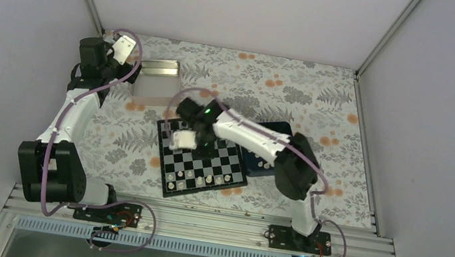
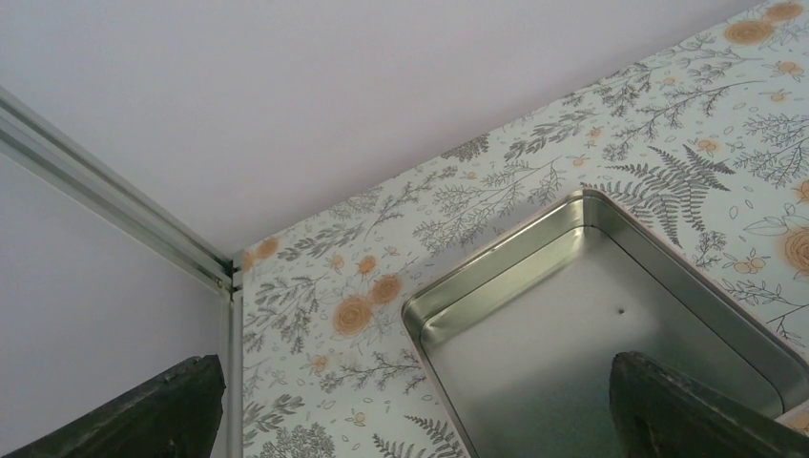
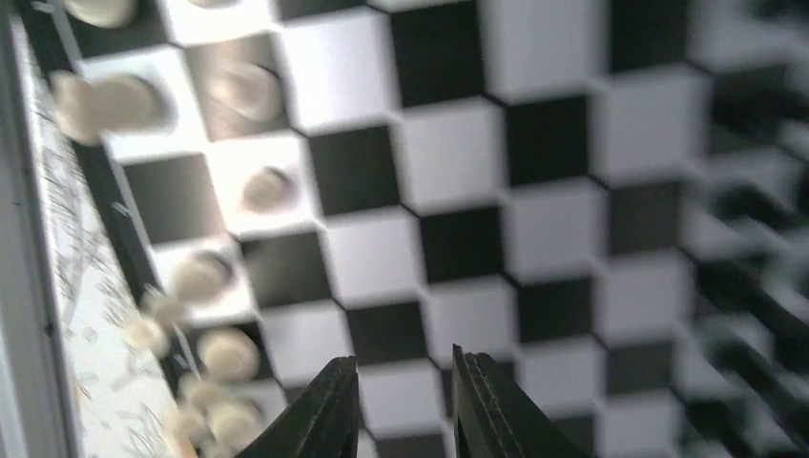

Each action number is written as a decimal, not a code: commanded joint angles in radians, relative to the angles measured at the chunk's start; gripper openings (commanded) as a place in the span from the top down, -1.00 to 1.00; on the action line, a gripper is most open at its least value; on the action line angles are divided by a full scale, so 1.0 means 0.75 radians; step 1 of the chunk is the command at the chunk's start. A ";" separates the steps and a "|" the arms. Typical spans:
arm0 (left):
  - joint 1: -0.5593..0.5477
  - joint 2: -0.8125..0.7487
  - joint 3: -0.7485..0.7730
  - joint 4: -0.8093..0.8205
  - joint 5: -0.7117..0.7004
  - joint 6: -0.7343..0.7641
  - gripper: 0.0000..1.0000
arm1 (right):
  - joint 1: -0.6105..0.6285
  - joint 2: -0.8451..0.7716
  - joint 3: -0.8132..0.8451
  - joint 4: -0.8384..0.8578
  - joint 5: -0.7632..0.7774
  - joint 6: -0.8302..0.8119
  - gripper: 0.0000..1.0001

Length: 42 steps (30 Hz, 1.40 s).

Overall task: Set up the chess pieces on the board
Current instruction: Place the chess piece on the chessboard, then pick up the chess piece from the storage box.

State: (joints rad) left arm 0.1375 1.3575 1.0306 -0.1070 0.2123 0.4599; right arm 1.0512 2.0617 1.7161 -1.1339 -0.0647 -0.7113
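Note:
The board (image 1: 225,162) lies mid-table, turned slightly, with cream chess pieces (image 1: 199,179) along its two near rows. My right gripper (image 1: 183,140) hovers over the middle of the board. In the right wrist view its fingers (image 3: 403,358) stand slightly apart with only bare squares (image 3: 563,229) between them, so it is open and holds nothing. Blurred cream pieces (image 3: 229,353) line the left edge there, and one (image 3: 267,188) stands a row further in. My left gripper (image 1: 125,47) is open at the far left, away from the board.
A silver tin (image 1: 156,81) lies at the far left. In the left wrist view the wide-open left gripper (image 2: 415,367) hangs over its corner (image 2: 572,315). A dark blue tray (image 1: 268,163) right of the board is mostly hidden under the right arm. Walls enclose the table.

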 commanded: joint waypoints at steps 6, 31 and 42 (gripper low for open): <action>0.007 -0.020 0.005 0.009 0.023 -0.006 -1.00 | -0.431 -0.271 -0.040 -0.034 0.057 0.003 0.39; 0.007 -0.002 0.009 0.000 0.021 -0.007 -1.00 | -0.874 -0.181 -0.412 0.143 0.092 -0.028 0.31; 0.007 0.003 0.011 -0.004 0.029 -0.008 -1.00 | -0.900 -0.186 -0.495 0.156 0.049 -0.018 0.28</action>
State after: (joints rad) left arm 0.1375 1.3575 1.0306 -0.1074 0.2150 0.4599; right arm 0.3885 1.9221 1.3636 -1.0248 -0.0032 -0.7143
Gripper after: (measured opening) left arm 0.999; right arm 0.356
